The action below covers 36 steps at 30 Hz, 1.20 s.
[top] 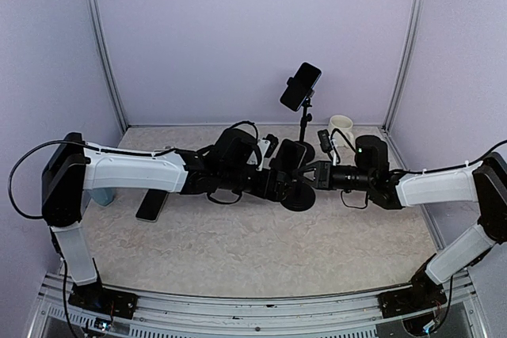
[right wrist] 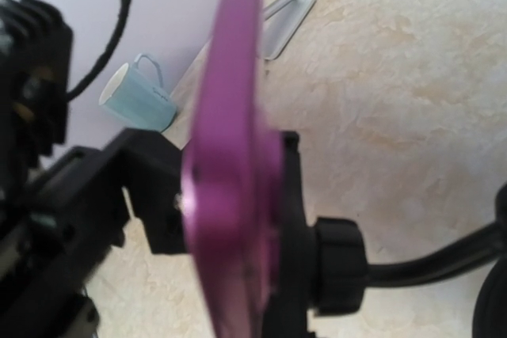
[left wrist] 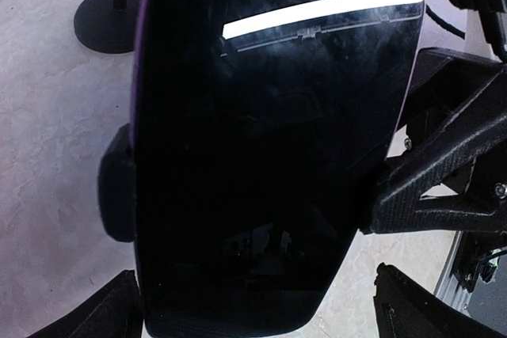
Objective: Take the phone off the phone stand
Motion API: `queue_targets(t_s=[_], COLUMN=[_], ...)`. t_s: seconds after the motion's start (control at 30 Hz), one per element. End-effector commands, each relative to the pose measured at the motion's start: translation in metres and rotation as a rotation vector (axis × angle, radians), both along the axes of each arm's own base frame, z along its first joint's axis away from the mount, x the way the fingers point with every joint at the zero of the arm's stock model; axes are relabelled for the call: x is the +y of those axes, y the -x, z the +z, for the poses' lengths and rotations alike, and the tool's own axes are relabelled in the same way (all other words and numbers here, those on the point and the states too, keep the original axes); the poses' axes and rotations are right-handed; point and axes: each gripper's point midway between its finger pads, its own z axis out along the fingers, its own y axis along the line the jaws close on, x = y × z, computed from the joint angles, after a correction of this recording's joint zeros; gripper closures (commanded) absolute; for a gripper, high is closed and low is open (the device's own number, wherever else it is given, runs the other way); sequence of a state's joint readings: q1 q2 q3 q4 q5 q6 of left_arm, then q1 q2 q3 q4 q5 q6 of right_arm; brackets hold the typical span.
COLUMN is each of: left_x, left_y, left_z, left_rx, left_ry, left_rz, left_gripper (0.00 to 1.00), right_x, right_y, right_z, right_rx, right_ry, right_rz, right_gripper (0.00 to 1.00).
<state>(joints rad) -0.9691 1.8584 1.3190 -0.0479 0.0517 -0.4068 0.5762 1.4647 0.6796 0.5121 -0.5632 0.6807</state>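
Marbled tabletop [left wrist: 55, 116] behind, phone [left wrist: 269, 156] sits between left fingers [left wrist: 111, 314].

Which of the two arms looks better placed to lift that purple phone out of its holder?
Left, probably. The left gripper faces the phone squarely, its open fingers either side of the lower end. The right gripper sits by the stand clamp, better suited to steadying it.

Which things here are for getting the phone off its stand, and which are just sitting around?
For the job:
- purple phone
- phone stand clamping it

Just sitting around:
- blue mug
- white cup
- flat phone lying on the table
- second stand holding another phone
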Motion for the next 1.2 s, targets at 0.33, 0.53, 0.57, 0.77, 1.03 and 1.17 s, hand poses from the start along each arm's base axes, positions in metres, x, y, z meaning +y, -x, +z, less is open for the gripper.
queue_targets(t_s=[0.33, 0.53, 0.57, 0.77, 1.03, 1.17], left_x=[-0.018, -0.015, -0.015, -0.007, 0.02, 0.034], left_y=[-0.009, -0.015, -0.015, -0.019, -0.04, -0.05], left_z=[-0.007, -0.011, -0.01, -0.005, -0.009, -0.008], left_rx=[-0.055, -0.064, -0.066, -0.086, -0.057, -0.048], left_ry=[-0.061, -0.08, -0.075, -0.058, -0.046, -0.044], left_rz=[-0.011, 0.025, 0.028, 0.061, 0.142, 0.174], left_gripper=[0.12, 0.15, 0.18, 0.4, 0.54, 0.58], right_x=[0.016, 0.016, 0.016, 0.013, 0.007, 0.005], right_y=[-0.002, 0.0, 0.001, 0.005, 0.011, 0.014], right_z=[0.051, 0.047, 0.047, 0.04, 0.029, 0.025], right_rx=[-0.141, -0.13, -0.128, -0.119, -0.109, -0.103], right_ry=[-0.113, -0.114, -0.115, -0.096, -0.061, -0.047], right_rz=[0.037, 0.043, 0.044, 0.042, 0.044, 0.05], right_gripper=[1.0, 1.0, 1.0, 1.0, 1.0, 1.0])
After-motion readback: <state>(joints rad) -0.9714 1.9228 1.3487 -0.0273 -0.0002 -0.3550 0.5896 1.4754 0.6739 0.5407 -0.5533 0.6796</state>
